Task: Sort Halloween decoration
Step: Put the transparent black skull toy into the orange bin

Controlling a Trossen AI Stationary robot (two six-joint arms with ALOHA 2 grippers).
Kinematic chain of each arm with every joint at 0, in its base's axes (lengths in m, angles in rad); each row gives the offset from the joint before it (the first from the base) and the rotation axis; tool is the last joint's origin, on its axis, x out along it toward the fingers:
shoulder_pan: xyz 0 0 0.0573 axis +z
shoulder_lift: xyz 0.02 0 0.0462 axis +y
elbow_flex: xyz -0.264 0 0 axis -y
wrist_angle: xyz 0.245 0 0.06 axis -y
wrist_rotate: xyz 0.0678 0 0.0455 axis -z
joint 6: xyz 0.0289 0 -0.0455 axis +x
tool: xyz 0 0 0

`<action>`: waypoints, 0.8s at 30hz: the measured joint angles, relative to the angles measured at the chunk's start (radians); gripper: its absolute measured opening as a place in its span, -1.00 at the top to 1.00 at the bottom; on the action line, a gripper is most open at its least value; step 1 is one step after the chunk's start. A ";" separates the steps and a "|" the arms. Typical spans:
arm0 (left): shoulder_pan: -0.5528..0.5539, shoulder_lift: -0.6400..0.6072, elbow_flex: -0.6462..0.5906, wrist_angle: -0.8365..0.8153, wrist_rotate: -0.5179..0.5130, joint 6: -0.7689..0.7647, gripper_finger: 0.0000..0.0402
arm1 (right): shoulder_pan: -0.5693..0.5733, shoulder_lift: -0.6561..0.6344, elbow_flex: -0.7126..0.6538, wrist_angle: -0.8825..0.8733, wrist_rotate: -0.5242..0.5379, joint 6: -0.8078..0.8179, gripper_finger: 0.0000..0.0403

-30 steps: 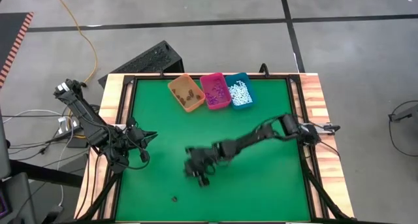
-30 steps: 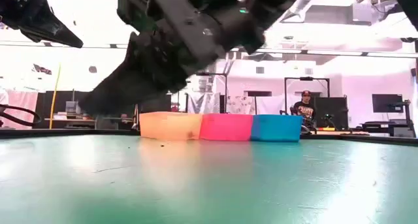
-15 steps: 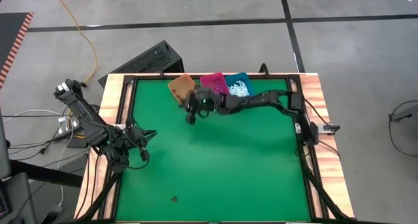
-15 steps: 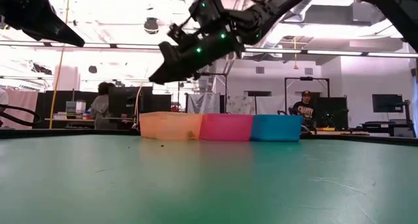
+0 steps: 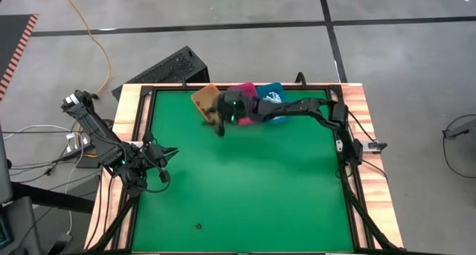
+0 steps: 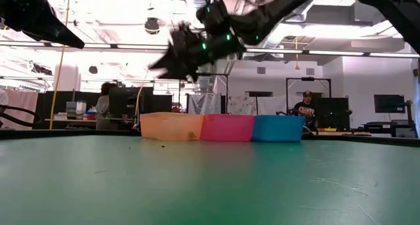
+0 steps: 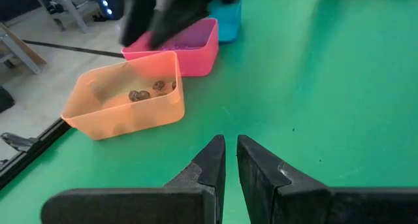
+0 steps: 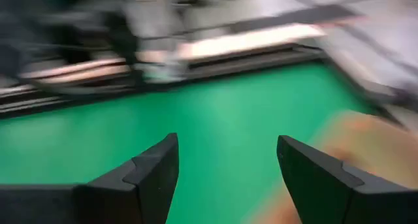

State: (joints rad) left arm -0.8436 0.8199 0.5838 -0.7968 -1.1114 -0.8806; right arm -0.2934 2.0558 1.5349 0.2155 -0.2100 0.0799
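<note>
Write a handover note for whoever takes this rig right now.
Right end effector: open, nothing between its fingers, up over the orange bin.
Left end effector: nearly shut, empty, parked at the table's left edge.
Done: brown bits in the orange bin, purple ones in the pink bin, white sticks in the teal bin.
Left: one dark piece on the green mat near the front edge.

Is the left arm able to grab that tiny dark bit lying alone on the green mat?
Probably yes. The dark bit lies alone on bare mat, nothing around it, on the side where the left gripper waits. The right gripper is far off over the orange bin.
</note>
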 joint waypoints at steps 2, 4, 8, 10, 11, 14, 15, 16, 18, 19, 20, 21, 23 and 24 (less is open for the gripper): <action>0.000 0.000 0.000 -0.001 0.000 0.000 0.84 | 0.061 -0.004 0.005 0.000 -0.073 0.000 -0.40; 0.000 0.000 0.000 0.000 0.000 -0.001 0.84 | 0.146 -0.003 0.005 -0.022 -0.081 -0.031 -0.39; 0.000 0.000 0.000 0.001 0.001 -0.002 0.84 | 0.331 0.047 0.003 0.007 -0.038 -0.114 -0.39; 0.000 0.000 0.000 0.001 0.002 -0.003 0.84 | 0.416 0.086 0.004 0.081 0.017 -0.136 -0.39; 0.000 0.000 0.000 0.001 0.004 -0.004 0.84 | 0.454 0.105 0.004 0.117 0.041 -0.139 -0.39; 0.000 0.000 0.000 0.001 0.007 -0.006 0.84 | 0.545 0.185 0.027 0.188 0.080 -0.142 -0.39; 0.000 0.000 0.000 0.002 0.008 -0.007 0.84 | 0.566 0.205 0.043 0.181 0.081 -0.146 -0.39; 0.000 0.000 0.000 0.002 0.008 -0.011 0.84 | 0.584 0.228 0.063 0.168 0.081 -0.155 -0.39; 0.000 0.000 0.000 0.003 0.007 -0.019 0.84 | 0.611 0.275 0.123 0.183 0.083 -0.182 -0.39; 0.000 0.000 0.000 0.002 0.007 -0.022 0.84 | 0.624 0.294 0.151 0.174 0.082 -0.204 -0.39; 0.000 -0.001 0.000 0.002 0.007 -0.024 0.84 | 0.634 0.321 0.188 0.161 0.080 -0.227 -0.39; 0.000 0.000 0.000 0.003 0.007 -0.025 0.84 | 0.643 0.351 0.231 0.145 0.079 -0.247 -0.39; 0.000 0.000 0.000 0.003 0.007 -0.027 0.84 | 0.653 0.406 0.311 0.061 0.057 -0.261 -0.39; 0.000 -0.001 0.000 0.003 0.008 -0.032 0.84 | 0.654 0.436 0.354 0.024 0.025 -0.260 -0.39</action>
State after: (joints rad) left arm -0.8440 0.8194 0.5838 -0.7937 -1.1037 -0.9122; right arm 0.3604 2.4918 1.8889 0.2399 -0.1849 -0.1800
